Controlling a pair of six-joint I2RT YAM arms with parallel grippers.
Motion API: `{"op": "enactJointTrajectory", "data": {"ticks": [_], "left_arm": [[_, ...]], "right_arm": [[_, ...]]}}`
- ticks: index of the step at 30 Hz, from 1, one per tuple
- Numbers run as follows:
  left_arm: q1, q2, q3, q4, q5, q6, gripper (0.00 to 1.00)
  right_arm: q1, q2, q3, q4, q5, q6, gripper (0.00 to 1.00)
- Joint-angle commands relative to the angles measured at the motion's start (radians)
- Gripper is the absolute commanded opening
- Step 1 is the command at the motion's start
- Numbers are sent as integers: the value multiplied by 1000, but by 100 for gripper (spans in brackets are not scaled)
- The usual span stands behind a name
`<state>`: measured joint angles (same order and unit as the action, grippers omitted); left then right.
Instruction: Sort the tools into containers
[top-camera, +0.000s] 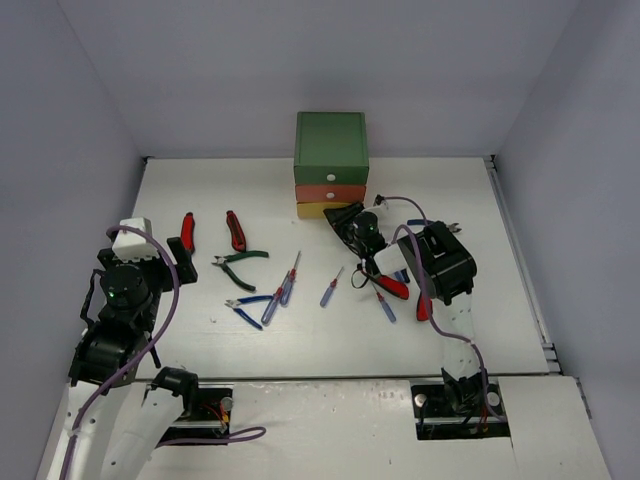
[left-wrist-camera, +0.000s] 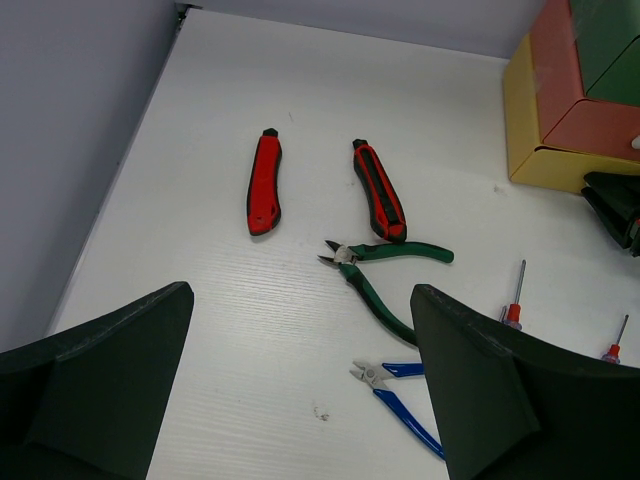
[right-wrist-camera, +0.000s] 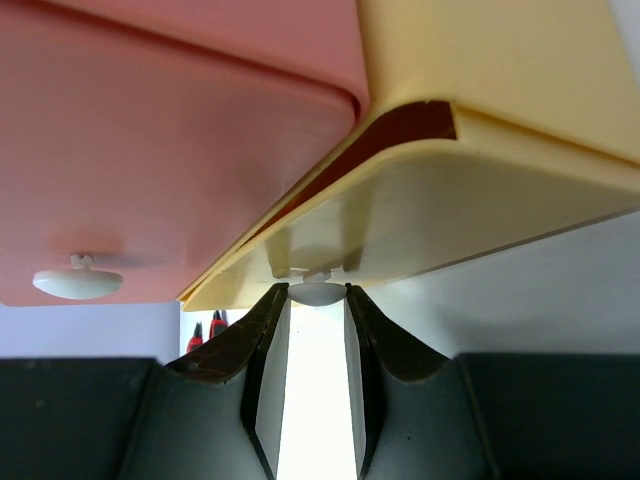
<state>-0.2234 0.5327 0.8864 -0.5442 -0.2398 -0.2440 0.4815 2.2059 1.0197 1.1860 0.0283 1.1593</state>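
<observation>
Right fingers (right-wrist-camera: 268, 380) pinch the white knob (right-wrist-camera: 317, 292) of the yellow drawer (right-wrist-camera: 480, 200); left fingers (left-wrist-camera: 500, 400) spread wide

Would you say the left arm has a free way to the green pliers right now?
Probably yes: the left gripper is open and the green pliers lie just ahead, nothing over them.

Top view takes in the whole table (top-camera: 300, 340); left wrist looks across it, right wrist hugs the shared yellow drawer (right-wrist-camera: 480, 210).

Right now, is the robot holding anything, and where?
The right end effector pinches the small white round knob of the yellow plastic drawer. The left end effector holds nothing.
</observation>
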Motion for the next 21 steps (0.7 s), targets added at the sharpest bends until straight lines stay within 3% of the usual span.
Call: {"op": "enactJointTrajectory", "data": {"ticks": [1,6,21], "left_arm": [[-7,10,2,37,1,-14,88],[-7,3,-1,36,4,-19,88],[-8,-4,-20,44,-1,-23,88]], "right_arm": [[-9,-44,6,120,6,-3,7],[1,-54,-44,161,3,27,3],[136,-193,-252,139,102,78,6]]}}
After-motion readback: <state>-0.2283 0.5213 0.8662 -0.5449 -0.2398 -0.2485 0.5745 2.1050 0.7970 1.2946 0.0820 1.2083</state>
